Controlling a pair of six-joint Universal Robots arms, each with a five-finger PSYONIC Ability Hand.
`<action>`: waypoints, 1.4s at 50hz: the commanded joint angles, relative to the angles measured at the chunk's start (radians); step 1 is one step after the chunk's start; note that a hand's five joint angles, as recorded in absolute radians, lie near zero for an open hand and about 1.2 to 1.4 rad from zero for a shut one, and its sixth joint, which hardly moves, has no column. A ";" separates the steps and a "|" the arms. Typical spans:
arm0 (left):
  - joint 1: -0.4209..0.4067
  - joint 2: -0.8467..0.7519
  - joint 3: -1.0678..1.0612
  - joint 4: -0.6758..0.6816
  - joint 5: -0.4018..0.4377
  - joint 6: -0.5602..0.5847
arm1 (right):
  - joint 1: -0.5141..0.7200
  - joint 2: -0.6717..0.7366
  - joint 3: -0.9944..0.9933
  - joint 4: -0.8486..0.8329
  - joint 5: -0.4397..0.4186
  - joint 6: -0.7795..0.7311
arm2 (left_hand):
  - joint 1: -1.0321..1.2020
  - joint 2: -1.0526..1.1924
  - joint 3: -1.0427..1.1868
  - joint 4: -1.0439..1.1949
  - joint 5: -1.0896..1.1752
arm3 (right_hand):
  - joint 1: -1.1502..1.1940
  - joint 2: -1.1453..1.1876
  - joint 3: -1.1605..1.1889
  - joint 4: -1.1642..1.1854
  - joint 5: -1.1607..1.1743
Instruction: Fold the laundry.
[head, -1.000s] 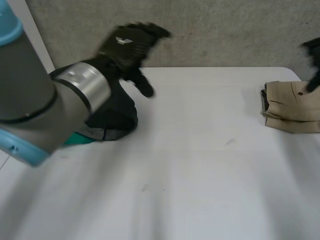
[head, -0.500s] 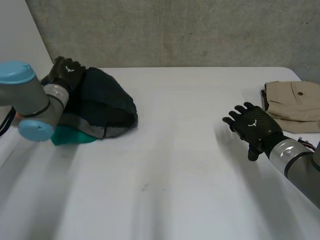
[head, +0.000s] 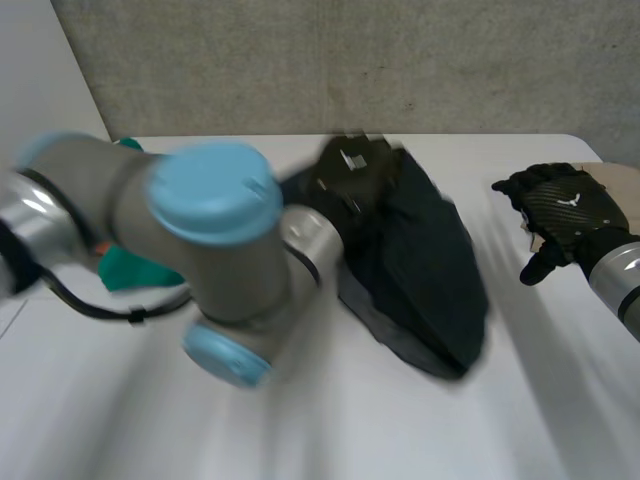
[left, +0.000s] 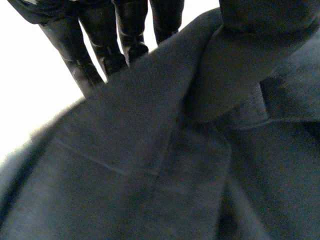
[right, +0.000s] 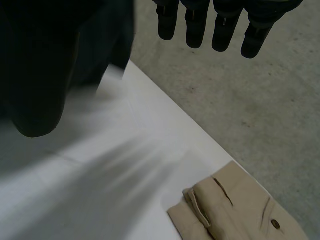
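A dark navy garment (head: 430, 270) hangs bunched over the middle of the white table (head: 560, 390). My left hand (head: 350, 170) is at its upper edge, shut on the cloth. In the left wrist view its fingers (left: 125, 35) run down into a fold of the dark garment (left: 175, 165), which covers their tips. My right hand (head: 565, 205) hovers open at the right, apart from the garment, its fingers (right: 195, 25) straight. The dark garment (right: 90, 45) is beside that hand in the right wrist view.
Folded tan trousers (right: 235, 210) lie at the table's far right corner, just behind my right hand. A teal cloth (head: 130, 270) lies at the left, under my left arm. A grey wall stands behind the table.
My left hand closed on the dark garment at the left pile and swung it to the table's middle. My right hand drew back toward the tan trousers.
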 joint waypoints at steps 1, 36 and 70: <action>-0.060 -0.078 -0.010 -0.047 -0.027 -0.006 | -0.018 0.004 -0.006 0.018 -0.001 0.021 | -0.631 -0.690 -0.706 -0.726 -0.656 | -0.048 -0.031 -0.030 -0.032 -0.049; 0.190 -0.177 0.011 -0.139 0.275 0.327 | -0.108 -0.021 0.108 0.308 -0.058 0.218 | -0.218 -0.277 -0.292 -0.312 -0.243 | -0.048 -0.031 -0.030 -0.032 -0.049; -0.198 0.067 -0.239 0.070 -0.147 0.160 | 0.145 0.562 -0.547 -0.330 -0.042 0.128 | 0.106 0.047 0.032 0.011 0.081 | 1.169 1.186 1.187 1.185 1.168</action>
